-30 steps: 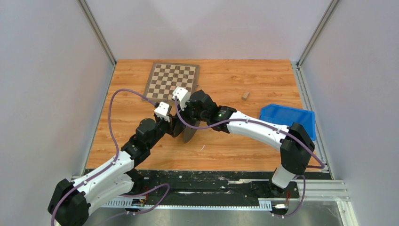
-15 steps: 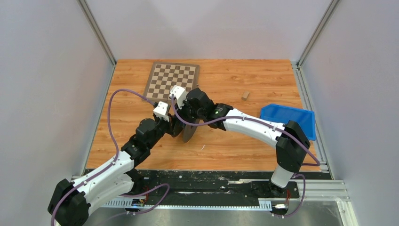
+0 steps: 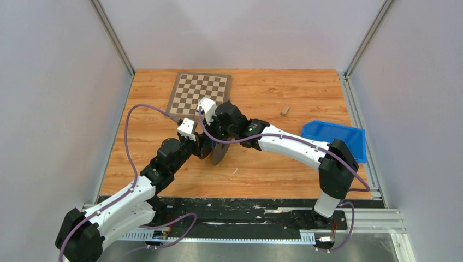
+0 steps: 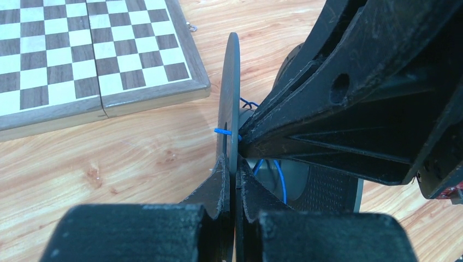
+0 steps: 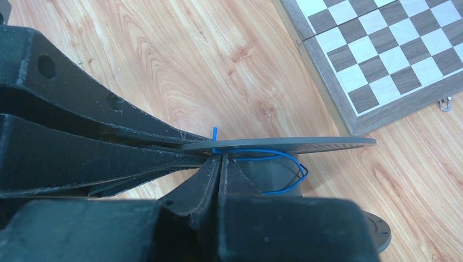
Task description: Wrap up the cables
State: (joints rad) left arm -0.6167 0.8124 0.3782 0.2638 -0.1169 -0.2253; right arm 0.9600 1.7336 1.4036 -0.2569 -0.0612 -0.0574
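A dark grey spool (image 3: pixel 219 153) stands on edge at the table's middle, between both grippers. In the left wrist view its thin flange (image 4: pixel 233 93) is edge-on, and my left gripper (image 4: pixel 233 177) is shut on that flange's rim. The cable (image 5: pixel 284 154) is a thin blue wire. It loops loosely over the spool's core (image 5: pixel 267 176), and its short end pokes through the flange (image 5: pixel 306 145). My right gripper (image 5: pixel 220 161) is shut, its tips pinching the cable just under the flange. In the top view the left gripper (image 3: pixel 206 148) and right gripper (image 3: pixel 218 140) meet at the spool.
An unfolded chessboard (image 3: pixel 199 91) lies at the back left, close behind the spool. A small wooden block (image 3: pixel 284 110) sits at the back right. A blue bin (image 3: pixel 334 136) stands by the right edge. Grey walls enclose the wooden table (image 3: pixel 273 169).
The right arm's wrist and elbow have shifted slightly left and toward the chessboard. The left arm and the spool have stayed in place.
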